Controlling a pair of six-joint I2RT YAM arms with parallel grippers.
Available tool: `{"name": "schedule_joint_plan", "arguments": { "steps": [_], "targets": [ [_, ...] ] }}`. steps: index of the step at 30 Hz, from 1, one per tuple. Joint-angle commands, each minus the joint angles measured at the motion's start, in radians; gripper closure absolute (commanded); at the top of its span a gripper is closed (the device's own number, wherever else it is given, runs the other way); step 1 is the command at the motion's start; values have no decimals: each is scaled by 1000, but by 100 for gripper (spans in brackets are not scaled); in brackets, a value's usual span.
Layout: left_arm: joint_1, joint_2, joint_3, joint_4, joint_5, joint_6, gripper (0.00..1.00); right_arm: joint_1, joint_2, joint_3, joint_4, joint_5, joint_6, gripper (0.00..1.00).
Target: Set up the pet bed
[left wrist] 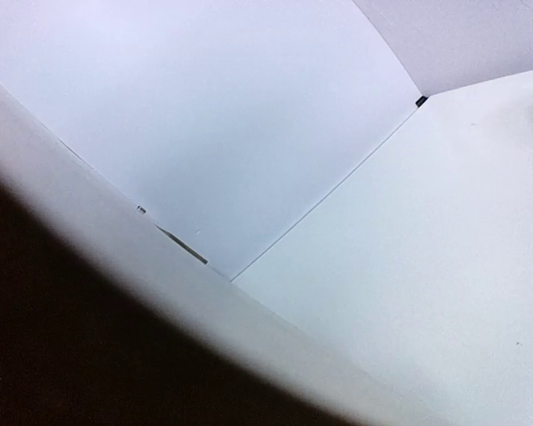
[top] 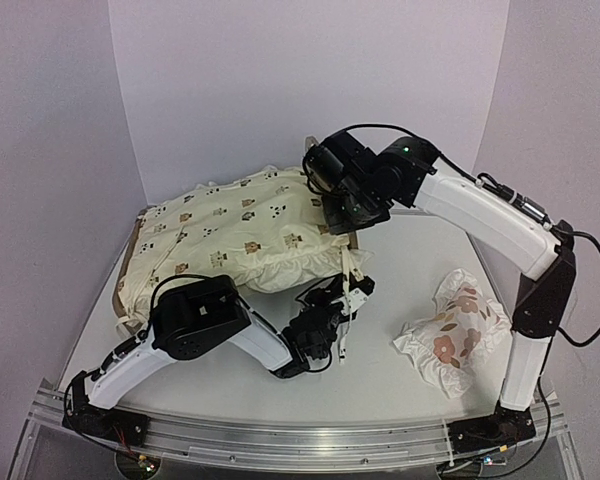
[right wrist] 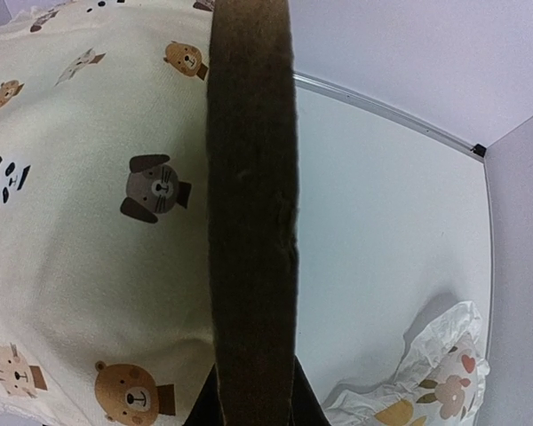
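The pet bed [top: 127, 262] lies at the back left, its wooden frame showing only at the edges under a cream cushion [top: 230, 225] printed with small animals. My right gripper [top: 346, 222] is shut on the bed's right end board; in the right wrist view that brown board edge [right wrist: 249, 177] runs up from between the jaws [right wrist: 251, 401], with the cushion [right wrist: 89, 222] to its left. My left gripper [top: 346, 290] sits low by the cushion's front right corner, shut where a cream tie string [top: 353, 268] hangs down. Its wrist view shows a blurred pale band, the white walls and the table, but no fingers.
A small white ruffled pillow [top: 452, 332] with red-brown flowers lies on the white table [top: 410, 250] at the right; the right wrist view catches it [right wrist: 426, 395] too. White walls close in the back and sides. A metal rail [top: 300, 432] runs along the front edge.
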Motion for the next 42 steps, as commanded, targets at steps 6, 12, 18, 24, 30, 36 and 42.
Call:
{"name": "schedule_joint_plan", "arguments": {
  "steps": [6, 12, 18, 24, 30, 36, 42],
  "targets": [
    [17, -111, -162, 452, -86, -56, 100, 25, -31, 62, 130, 39, 31, 100],
    [11, -157, -279, 450, -102, -112, 100, 22, -51, 10, 158, 66, 24, 100],
    [-9, -193, -398, 450, -75, -149, 100, 9, -56, -34, 201, 57, 16, 100],
    [-69, -241, -511, 446, -50, -147, 100, -11, -34, -24, 210, 57, 11, 100],
    [-125, -286, -572, 333, -16, -220, 100, -30, -23, -34, 213, 54, 16, 100],
    [-175, -360, -667, 231, -19, -350, 100, -44, -21, -45, 217, 49, 16, 100],
    [-228, -458, -707, -17, 93, -501, 100, -68, -18, -64, 220, 41, 14, 100]
  ]
}}
